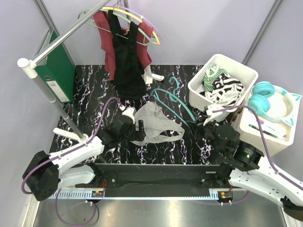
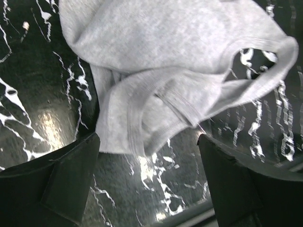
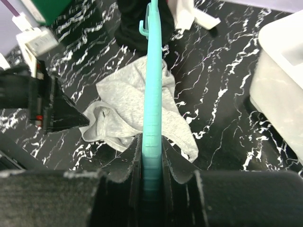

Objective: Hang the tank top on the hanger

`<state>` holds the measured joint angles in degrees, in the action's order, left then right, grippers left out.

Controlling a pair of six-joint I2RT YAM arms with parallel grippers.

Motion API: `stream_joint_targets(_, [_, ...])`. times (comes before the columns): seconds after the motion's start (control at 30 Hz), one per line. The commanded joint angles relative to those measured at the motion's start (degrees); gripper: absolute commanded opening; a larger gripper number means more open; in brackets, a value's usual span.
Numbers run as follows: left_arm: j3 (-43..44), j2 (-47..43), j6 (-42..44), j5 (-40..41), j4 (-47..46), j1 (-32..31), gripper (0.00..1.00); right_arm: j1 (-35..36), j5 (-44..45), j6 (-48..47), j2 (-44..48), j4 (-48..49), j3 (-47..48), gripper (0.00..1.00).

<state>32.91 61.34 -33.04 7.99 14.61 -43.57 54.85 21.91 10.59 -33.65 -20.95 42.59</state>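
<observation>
Over the table, right jaws clamp hanger, stretching rear-left; left jaws gape at tank top.

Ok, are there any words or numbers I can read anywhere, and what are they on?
Nothing here can actually be read.
White label on the green ring binder: print too small to read.
Dark strip on the white box under the teal headphones: too blurred to read.
Pale measuring strip at the near edge: tick marks only, no legible numbers.
</observation>
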Motion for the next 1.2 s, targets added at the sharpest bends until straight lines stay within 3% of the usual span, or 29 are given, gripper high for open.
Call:
stream_joint_targets(0.0, [3.5,3.3,2.5,5.2,-7.3,-0.1,0.83,0.3,4.3,1.6,3.7,0.4,0.5,0.00])
stream_joint_targets(0.2, [6.0,10.9,5.4,9.5,-9.0,-0.2,0.72,0.2,2.4,2.3,3.4,-0.4,0.5,0.00])
stream_joint_targets(0.43, [8.0,16.6,6.1,10.0,-11.2,-0.1,0.53,0.2,1.5,3.4,3.5,-2.7,0.9,0.00])
stream_joint_targets(0.67, [8.1,17.9,6.4,11.4,-11.1,-0.1,0.29,0.3,0.3,3.5,3.9,-4.5,2.8,0.00])
stream_joint_targets(0.77, [7.9,17.6,6.8,11.7,-11.3,-0.1,0.16,0.3,-1.3,3.9,3.5,-5.2,4.0,0.00])
stream_joint_targets(0.83, [8.0,17.5,7.0,12.6,-10.7,0.2,0.02,0.3,-3.2,4.2,3.4,-5.6,4.8,0.00])
stream_joint_targets(1.17, [7.6,13.5,9.0,5.8,-10.9,13.1,0.00,0.2,-14.8,4.4,0.3,-10.5,9.7,0.00])
